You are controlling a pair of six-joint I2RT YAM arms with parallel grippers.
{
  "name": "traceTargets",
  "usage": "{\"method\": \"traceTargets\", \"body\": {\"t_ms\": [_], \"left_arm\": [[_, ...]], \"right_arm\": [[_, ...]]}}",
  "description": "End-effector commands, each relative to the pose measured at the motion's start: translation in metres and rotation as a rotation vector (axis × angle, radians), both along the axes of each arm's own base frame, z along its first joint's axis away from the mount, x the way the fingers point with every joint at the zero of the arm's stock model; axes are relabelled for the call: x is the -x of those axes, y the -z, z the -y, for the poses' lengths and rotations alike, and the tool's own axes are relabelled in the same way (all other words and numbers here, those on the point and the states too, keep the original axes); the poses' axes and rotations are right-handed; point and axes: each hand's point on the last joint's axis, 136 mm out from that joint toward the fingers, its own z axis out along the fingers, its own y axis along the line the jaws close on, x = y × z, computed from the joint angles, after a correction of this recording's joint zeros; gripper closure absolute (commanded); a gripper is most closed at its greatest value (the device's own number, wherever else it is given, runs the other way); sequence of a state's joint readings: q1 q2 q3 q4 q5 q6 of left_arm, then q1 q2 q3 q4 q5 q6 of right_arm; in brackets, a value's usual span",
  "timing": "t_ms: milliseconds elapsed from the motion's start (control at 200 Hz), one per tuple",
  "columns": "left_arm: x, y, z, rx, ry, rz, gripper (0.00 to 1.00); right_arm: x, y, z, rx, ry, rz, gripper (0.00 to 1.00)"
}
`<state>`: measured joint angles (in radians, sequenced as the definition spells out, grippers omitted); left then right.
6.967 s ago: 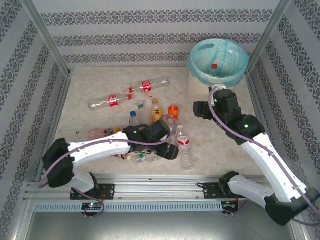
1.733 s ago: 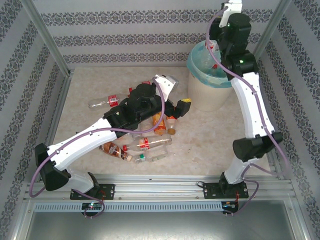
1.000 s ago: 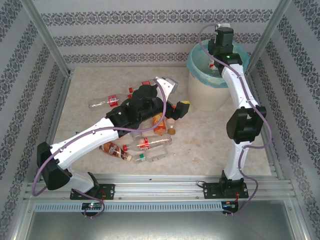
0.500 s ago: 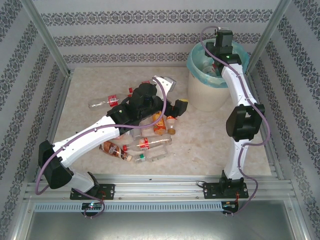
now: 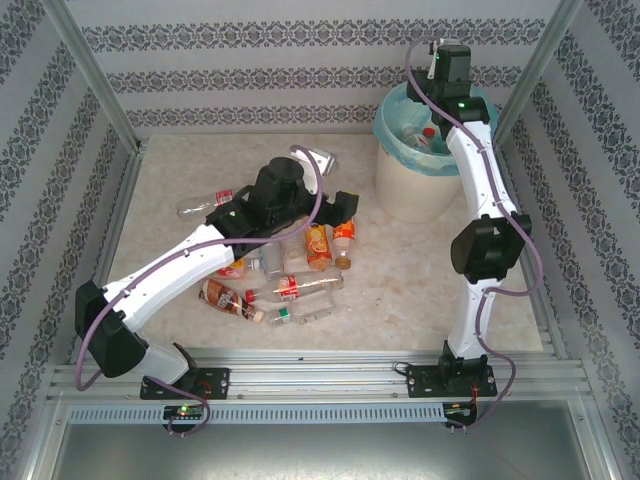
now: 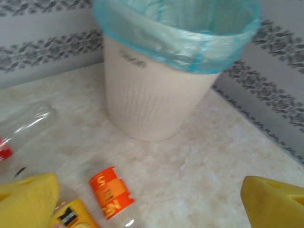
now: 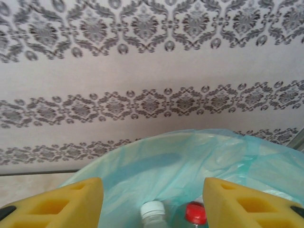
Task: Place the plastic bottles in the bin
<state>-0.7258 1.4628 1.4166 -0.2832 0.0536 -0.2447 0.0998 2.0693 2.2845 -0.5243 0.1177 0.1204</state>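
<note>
Hovering over the bin, your right gripper is partly open and empty; two bottles lie inside below it. Your left gripper, spread wide and holding nothing, hangs over the bottle pile on the table, beside the bin.

The scene is lit brightly and evenly from above, with only faint, soft shadows cast on the surface. Both wrist views are rendered soft, and the bin is slightly blurred.
</note>
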Motion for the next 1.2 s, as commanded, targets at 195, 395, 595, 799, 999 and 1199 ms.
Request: {"method": "traceTargets", "body": {"t_ms": [195,395,595,799,999,1199], "left_arm": [[-0.032,0.006,-0.12,-0.094,-0.234,-0.183,0.03],[-0.076,0.047,-0.205,-0.243,-0.239,-0.338,0.0],[-0.117,0.104,-0.256,-0.384,-0.16,-0.474,0.0],[-0.135,0.155,-0.281,-0.464,-0.029,-0.448,0.0],[-0.142,0.196,-0.3,-0.507,-0.025,-0.485,0.0],[-0.138,0.231,-0.313,-0.543,-0.026,-0.567,0.0]], "right_arm": [[0.088,-0.102,-0.069,-0.064,-0.16,0.141,0.41],[0.134,-0.107,-0.136,-0.087,-0.357,0.138,0.42],[0.168,-0.082,-0.205,-0.135,-0.543,0.078,0.41],[0.202,-0.046,-0.266,-0.156,-0.706,-0.024,0.41],[0.226,-0.018,-0.294,-0.194,-0.775,-0.108,0.42],[0.241,-0.013,-0.302,-0.18,-0.805,-0.123,0.41]]}}
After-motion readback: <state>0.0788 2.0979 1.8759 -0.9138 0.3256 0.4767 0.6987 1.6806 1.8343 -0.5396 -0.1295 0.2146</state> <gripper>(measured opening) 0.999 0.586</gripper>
